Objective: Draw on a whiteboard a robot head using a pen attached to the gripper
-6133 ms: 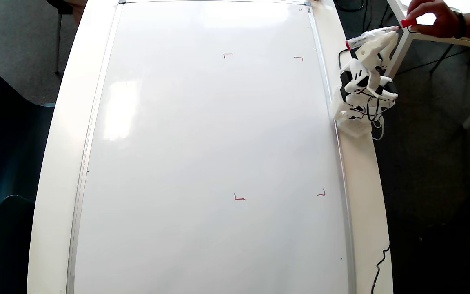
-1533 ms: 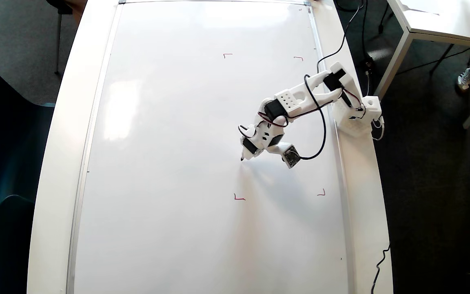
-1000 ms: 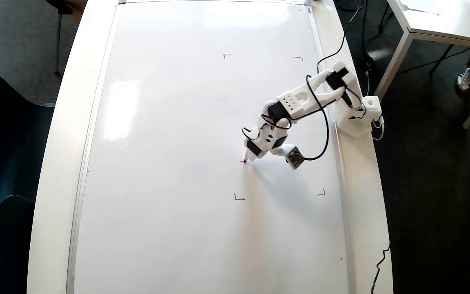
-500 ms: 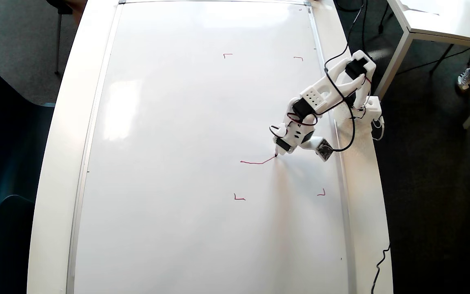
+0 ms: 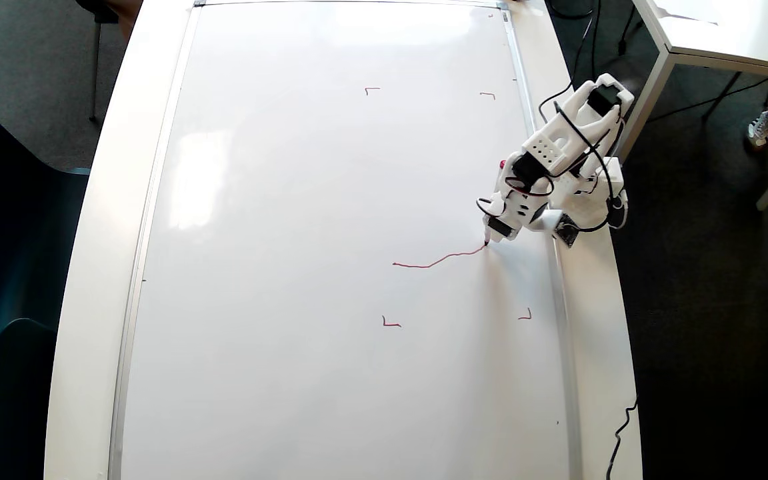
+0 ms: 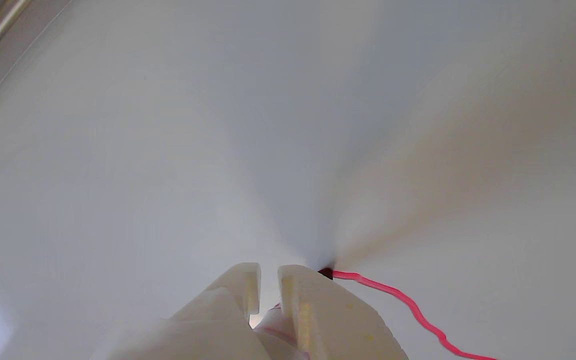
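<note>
The pen (image 5: 488,240) stands with its tip on the whiteboard (image 5: 291,200), clamped in the narrow pincer (image 6: 268,280), a wavy red line (image 5: 437,259) trailing away from the pincer toward the board's middle, while the board's silver frame (image 5: 553,267) and the worktop (image 5: 591,333) lie just to the right of it.

Your arm's folded up pretty tight over its own base block (image 5: 594,193) right now: the elbow joint is up past the base toward the top of the overhead view, and the forearm doubles back down and to the left of it. The pincer (image 5: 489,241) points steeply downward, just left of the base. In the wrist view, the pincer (image 6: 268,285) has its two white fingers (image 6: 313,310) nearly together, with only a thin slot between them.
</note>
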